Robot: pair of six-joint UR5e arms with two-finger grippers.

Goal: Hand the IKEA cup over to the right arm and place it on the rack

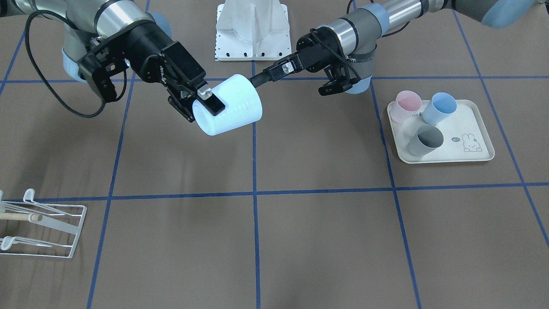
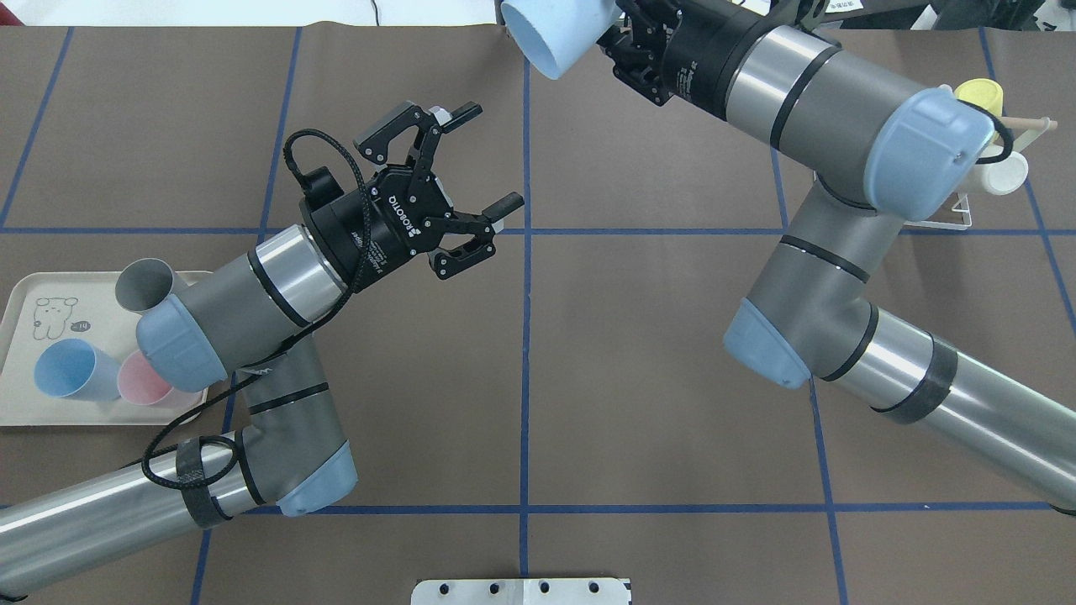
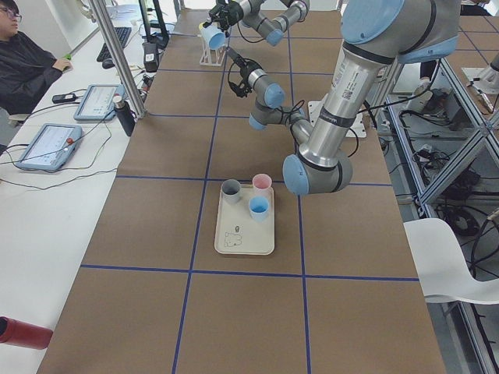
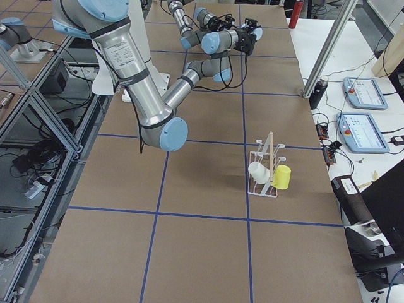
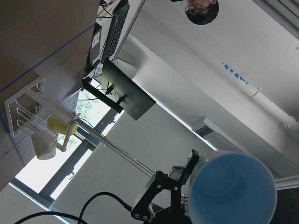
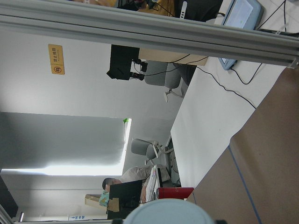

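My right gripper (image 1: 206, 104) is shut on the wall of a pale blue IKEA cup (image 1: 231, 107) and holds it on its side above the table. The cup also shows at the top of the overhead view (image 2: 555, 34). My left gripper (image 2: 486, 160) is open and empty, and its fingers (image 1: 261, 78) point at the cup's far end, just apart from it. The left wrist view looks into the cup's mouth (image 5: 233, 191). The white wire rack (image 4: 268, 167) with its wooden dowel stands on the robot's right side (image 1: 43, 227). It holds a white cup and a yellow cup.
A cream rabbit-printed tray (image 1: 480, 156) on the robot's left holds a pink cup, a blue cup and a grey cup. A white mounting base (image 1: 253, 30) sits between the arms. In the overhead view the right arm's elbow partly hides the rack (image 2: 1000, 172).
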